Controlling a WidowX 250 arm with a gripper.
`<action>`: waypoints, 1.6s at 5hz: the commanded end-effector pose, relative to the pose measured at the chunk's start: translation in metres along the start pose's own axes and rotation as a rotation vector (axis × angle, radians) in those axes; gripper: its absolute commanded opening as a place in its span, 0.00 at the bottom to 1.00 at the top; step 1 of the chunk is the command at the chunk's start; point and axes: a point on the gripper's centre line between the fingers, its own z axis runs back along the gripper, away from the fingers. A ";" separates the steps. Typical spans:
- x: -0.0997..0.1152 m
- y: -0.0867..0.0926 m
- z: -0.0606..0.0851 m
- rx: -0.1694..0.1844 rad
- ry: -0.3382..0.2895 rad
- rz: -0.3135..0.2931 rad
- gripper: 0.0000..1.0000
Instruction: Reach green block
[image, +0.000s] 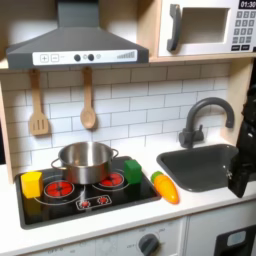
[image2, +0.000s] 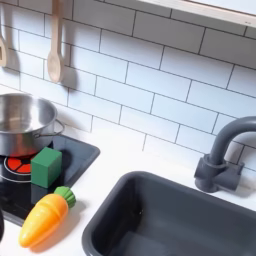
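Green block (image2: 46, 166) beside steel pot (image2: 22, 122) | my hand (image: 241, 170) far right, grip unreadable | risk: sweeping carrot (image2: 45, 218).

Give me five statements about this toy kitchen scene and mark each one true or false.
1. The green block sits on the black stovetop, close beside the steel pot. True.
2. The orange carrot toy lies inside the sink. False: it lies on the counter between stovetop and sink.
3. In the first exterior view, the yellow block is at the stovetop's left end, across the pot from the green block. True.
4. The gripper is holding the green block. False: it is over by the sink at the first exterior view's right edge, well away from the block.
5. Two wooden utensils lie flat on the counter. False: they hang on the tiled wall.
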 end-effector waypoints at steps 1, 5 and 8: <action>0.000 0.000 0.000 -0.002 -0.001 0.000 1.00; 0.066 0.026 -0.016 0.052 -0.015 0.018 1.00; 0.138 0.040 -0.028 0.075 -0.040 0.037 1.00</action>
